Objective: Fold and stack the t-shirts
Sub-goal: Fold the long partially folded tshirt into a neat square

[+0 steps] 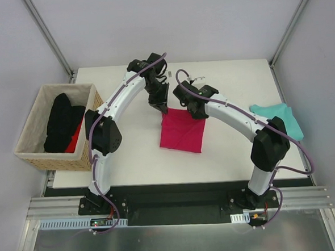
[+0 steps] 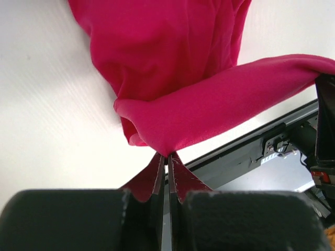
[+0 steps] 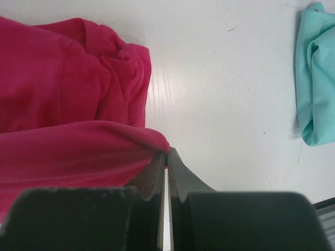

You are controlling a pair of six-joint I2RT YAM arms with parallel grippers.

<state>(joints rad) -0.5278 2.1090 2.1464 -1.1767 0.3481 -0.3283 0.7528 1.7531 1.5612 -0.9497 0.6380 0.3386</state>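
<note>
The crimson-pink t-shirt (image 1: 182,131) lies mid-table, its far edge lifted by both grippers. My left gripper (image 1: 162,107) is shut on the shirt's far left corner; in the left wrist view its closed tips (image 2: 167,158) pinch the pink cloth (image 2: 172,78). My right gripper (image 1: 194,112) is shut on the far right corner; in the right wrist view the tips (image 3: 166,152) pinch the pink fabric (image 3: 68,115). The teal t-shirt (image 1: 281,119) lies fairly flat at the table's right edge, and it also shows in the right wrist view (image 3: 315,73).
A woven wicker basket (image 1: 37,158) stands off the table's left edge, holding dark and red cloth (image 1: 62,121). A small white item (image 1: 197,78) lies near the table's far edge. Metal frame posts rise at the back corners.
</note>
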